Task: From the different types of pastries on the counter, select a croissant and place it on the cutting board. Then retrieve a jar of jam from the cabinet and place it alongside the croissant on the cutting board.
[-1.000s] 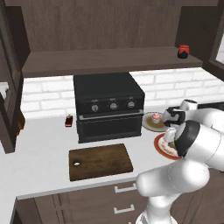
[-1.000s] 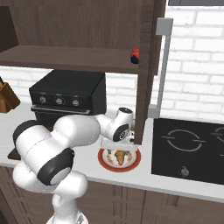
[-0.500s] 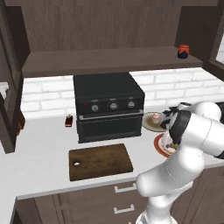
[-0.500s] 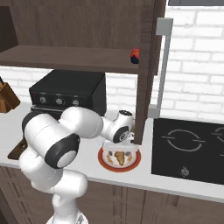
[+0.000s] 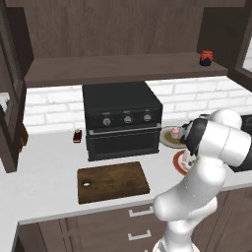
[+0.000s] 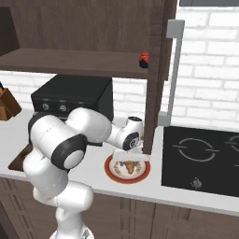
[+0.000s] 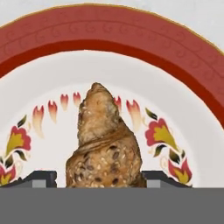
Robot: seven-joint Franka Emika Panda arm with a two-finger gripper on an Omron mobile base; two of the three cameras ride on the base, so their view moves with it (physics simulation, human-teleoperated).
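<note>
Since the earlier frame the arm has sunk lower over the red-rimmed round plate (image 7: 188,39), bringing the two-finger gripper (image 7: 104,177) right down around the golden-brown ridged croissant (image 7: 103,144). Its dark fingertips (image 7: 41,177) flank the pastry's base on either side, still open around it. The pick-up step is in hand. Next, I judge, comes closing the gripper and a straight lift, then a carry to the dark brown rectangular wooden cutting board (image 5: 112,181), well off to the gripper's left.
</note>
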